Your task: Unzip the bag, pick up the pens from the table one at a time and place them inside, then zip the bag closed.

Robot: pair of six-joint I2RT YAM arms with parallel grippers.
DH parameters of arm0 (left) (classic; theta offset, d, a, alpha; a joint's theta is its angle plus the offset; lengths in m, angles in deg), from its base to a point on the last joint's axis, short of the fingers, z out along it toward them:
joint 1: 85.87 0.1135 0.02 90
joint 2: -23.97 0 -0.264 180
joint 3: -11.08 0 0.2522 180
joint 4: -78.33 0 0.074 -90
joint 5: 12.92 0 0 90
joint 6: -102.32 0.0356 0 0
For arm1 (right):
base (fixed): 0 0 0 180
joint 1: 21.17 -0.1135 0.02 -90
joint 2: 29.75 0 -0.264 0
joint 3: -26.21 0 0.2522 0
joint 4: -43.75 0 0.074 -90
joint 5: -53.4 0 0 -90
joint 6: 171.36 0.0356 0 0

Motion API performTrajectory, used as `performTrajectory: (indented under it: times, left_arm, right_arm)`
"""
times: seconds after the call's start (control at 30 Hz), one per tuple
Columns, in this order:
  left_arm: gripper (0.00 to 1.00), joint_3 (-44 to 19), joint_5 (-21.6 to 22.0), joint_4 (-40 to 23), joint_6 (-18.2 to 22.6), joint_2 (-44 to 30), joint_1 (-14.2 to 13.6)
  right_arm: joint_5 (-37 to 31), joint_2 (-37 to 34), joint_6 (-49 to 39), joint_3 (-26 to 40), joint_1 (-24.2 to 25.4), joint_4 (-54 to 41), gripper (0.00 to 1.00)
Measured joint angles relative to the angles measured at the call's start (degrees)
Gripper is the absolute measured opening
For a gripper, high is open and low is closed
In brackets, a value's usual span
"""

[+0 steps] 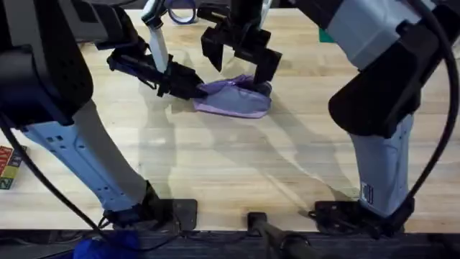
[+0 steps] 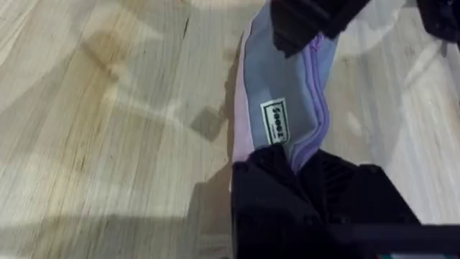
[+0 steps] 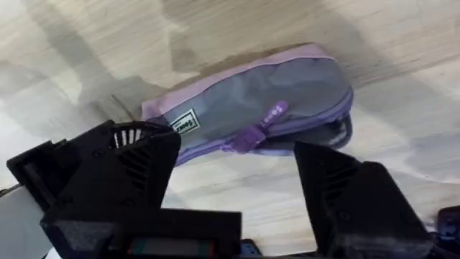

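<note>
The lavender bag [image 1: 237,101] lies on the wooden table [image 1: 215,165] at the back middle. My left gripper [image 1: 194,89] is shut on the bag's left end, and in the left wrist view the black fingers [image 2: 273,180] pinch the fabric next to a small label [image 2: 273,121]. My right gripper [image 1: 241,63] hovers open just above the bag, one finger on either side of its zipper pull. In the right wrist view the bag [image 3: 287,86] lies beyond the spread fingers [image 3: 122,165], with its purple zipper pull [image 3: 264,119] about halfway along. The pens are out of view.
A purple tape ring [image 1: 181,13] sits at the table's far edge, a green object [image 1: 325,34] at the back right. Coloured blocks [image 1: 8,167] lie at the left edge. Bare wood stretches in front of the bag toward the arm bases.
</note>
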Motion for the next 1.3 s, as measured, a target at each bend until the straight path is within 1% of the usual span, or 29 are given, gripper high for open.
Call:
performTrajectory:
  times: [0.9,1.07,1.23,1.27,1.3]
  left_arm:
    - [0.043,0.0,0.0,0.02,0.0,-0.01,0.0]
    - [0.043,0.0,0.0,0.02,0.0,0.0,0.0]
    - [0.043,0.0,0.0,0.04,0.0,0.0,0.0]
    - [0.043,0.0,0.0,0.07,0.0,-0.01,0.0]
    - [0.043,0.0,0.0,0.07,0.0,0.0,0.0]
  right_arm:
    - [0.02,-0.15,0.44,0.0,-0.02,1.15,0.94]
    - [0.04,-0.42,0.46,0.0,-0.42,1.15,0.866]
    - [0.03,-0.63,0.63,0.0,-0.76,1.15,0.833]
    - [0.02,-0.63,0.69,0.0,-0.76,1.15,0.746]
    - [0.02,-0.63,0.72,0.0,-0.76,1.15,0.735]
